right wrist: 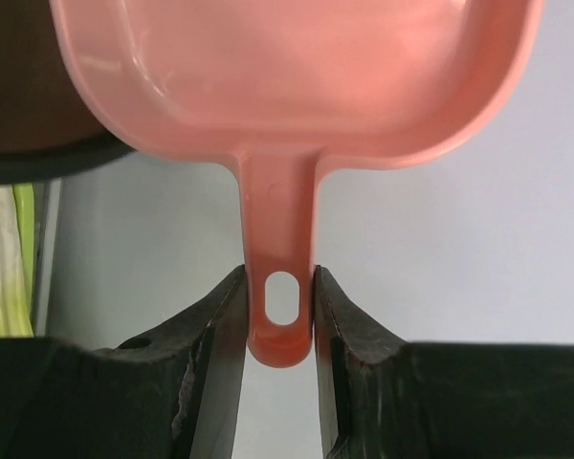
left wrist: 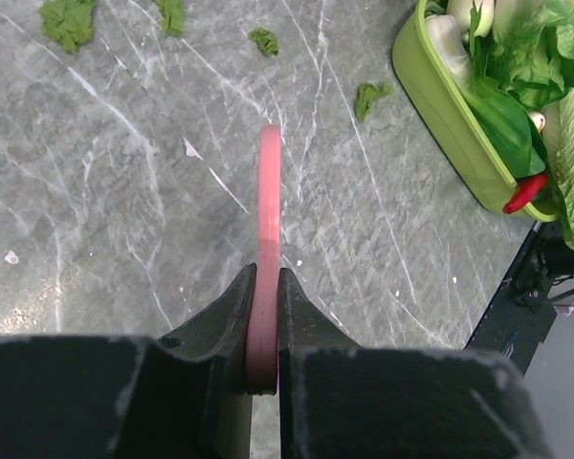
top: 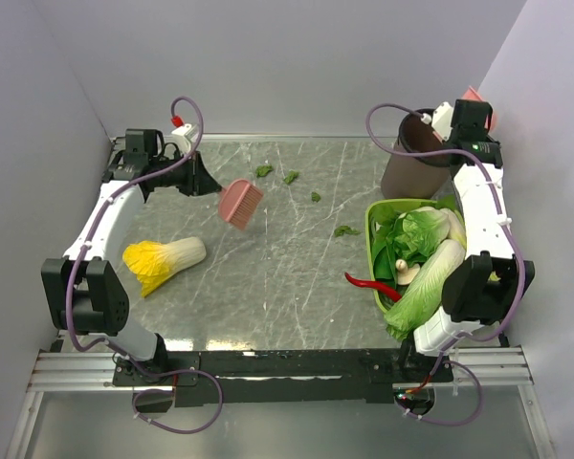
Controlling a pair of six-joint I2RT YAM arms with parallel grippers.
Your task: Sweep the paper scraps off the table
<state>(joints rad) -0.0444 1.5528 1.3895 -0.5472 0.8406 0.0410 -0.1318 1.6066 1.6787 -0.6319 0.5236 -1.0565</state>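
The paper scraps (top: 264, 171), four green bits, lie scattered on the far middle of the table (top: 287, 287), just right of the pink brush (top: 239, 203) and not touching it. The left gripper (left wrist: 266, 279) is clamped tight on that brush, which the wrist view shows edge-on with its bristles hidden. At far right, the right gripper (right wrist: 280, 277) pinches the handle of the pink dustpan (right wrist: 297, 76). From above, only a corner of the pan shows.

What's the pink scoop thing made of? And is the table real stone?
The pink dustpan looks like smooth moulded plastic: soft shine, rounded edges and a hanging hole in its handle. The table looks like grey-green marble with thin white veins, but it could be a printed surface; I cannot tell.
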